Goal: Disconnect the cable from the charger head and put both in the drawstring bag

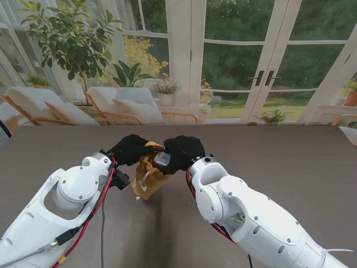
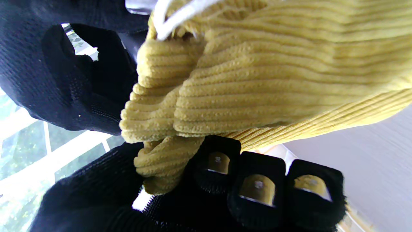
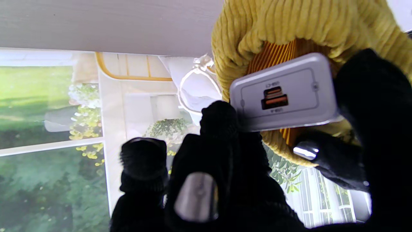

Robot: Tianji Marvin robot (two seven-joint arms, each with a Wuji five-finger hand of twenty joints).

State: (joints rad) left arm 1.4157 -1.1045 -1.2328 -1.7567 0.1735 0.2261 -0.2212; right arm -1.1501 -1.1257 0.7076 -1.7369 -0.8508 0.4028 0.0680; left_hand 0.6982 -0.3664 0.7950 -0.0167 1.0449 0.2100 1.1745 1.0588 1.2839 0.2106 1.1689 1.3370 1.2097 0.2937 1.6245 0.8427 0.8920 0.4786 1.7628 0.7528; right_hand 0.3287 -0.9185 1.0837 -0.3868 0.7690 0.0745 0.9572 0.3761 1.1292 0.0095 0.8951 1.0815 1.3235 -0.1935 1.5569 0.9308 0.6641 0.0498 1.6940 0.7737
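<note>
The right robot hand (image 1: 181, 153), in a black glove, is closed on the charger head (image 1: 162, 159), pinching the grey block between thumb and fingers (image 3: 219, 122). In the right wrist view the charger head (image 3: 285, 93) shows its port face, with two orange sockets and nothing plugged into them, and it sits right at the mouth of the drawstring bag (image 3: 305, 29), against the orange lining.

The left robot hand (image 1: 131, 149), also gloved in black, is closed on the drawstring bag (image 1: 149, 174); in the left wrist view its fingers (image 2: 257, 188) clamp a bunched fold of the yellow corduroy (image 2: 257, 83) near the rim. The two hands meet at the bag's top, touching or nearly so.

The bag hangs from them, its lower end in the air above the dark surface (image 1: 290, 162), nearer to me than the hands. A white drawstring (image 3: 196, 80) loops beside the bag's opening. The cable cannot be made out in any view.
</note>
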